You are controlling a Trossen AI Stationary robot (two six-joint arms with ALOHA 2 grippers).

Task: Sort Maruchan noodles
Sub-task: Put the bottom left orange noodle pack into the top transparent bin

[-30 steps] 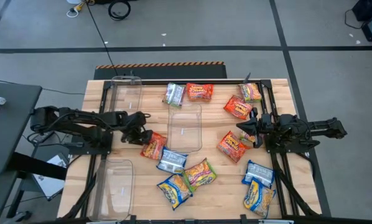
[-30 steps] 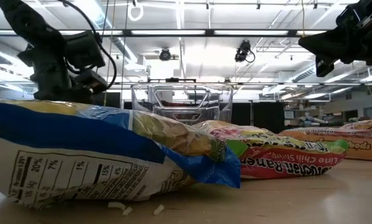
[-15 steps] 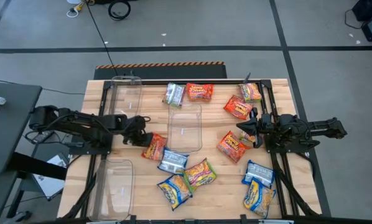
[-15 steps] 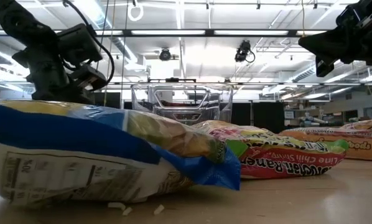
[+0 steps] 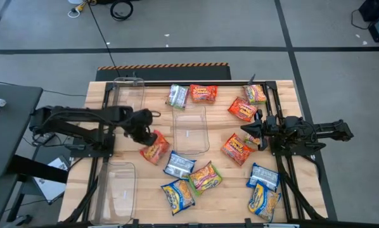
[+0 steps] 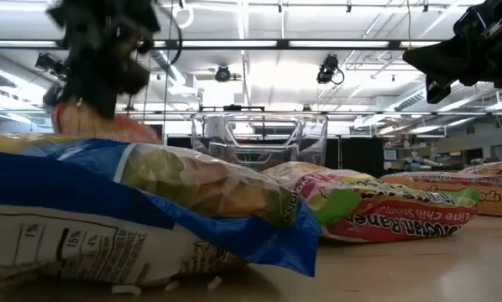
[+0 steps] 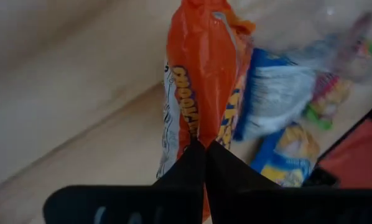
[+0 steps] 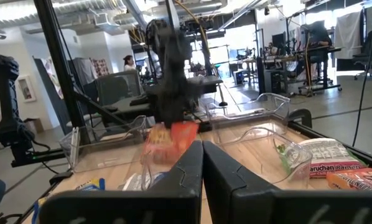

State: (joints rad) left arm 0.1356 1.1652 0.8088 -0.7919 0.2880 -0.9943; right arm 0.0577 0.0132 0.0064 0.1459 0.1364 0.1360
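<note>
So I've got the left gripper [image 5: 146, 132] pinched tight on one end of an orange-red Maruchan packet [image 5: 154, 147], left of the table's middle, and I'd lift slow and high so the dangling end clears the middle clear bin [image 5: 190, 130] wall. Right gripper [image 5: 250, 133] hangs closed and empty by the right edge, with packets and the middle clear bin between it and the left-edge bins.

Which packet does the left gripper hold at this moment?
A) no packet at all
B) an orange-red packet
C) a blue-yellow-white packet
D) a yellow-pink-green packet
B: the left gripper is shut on an orange-red packet, whose edge is pinched between its fingers in the left wrist view; in the high view the same packet sits at the gripper's tip beside the middle clear bin.
</note>
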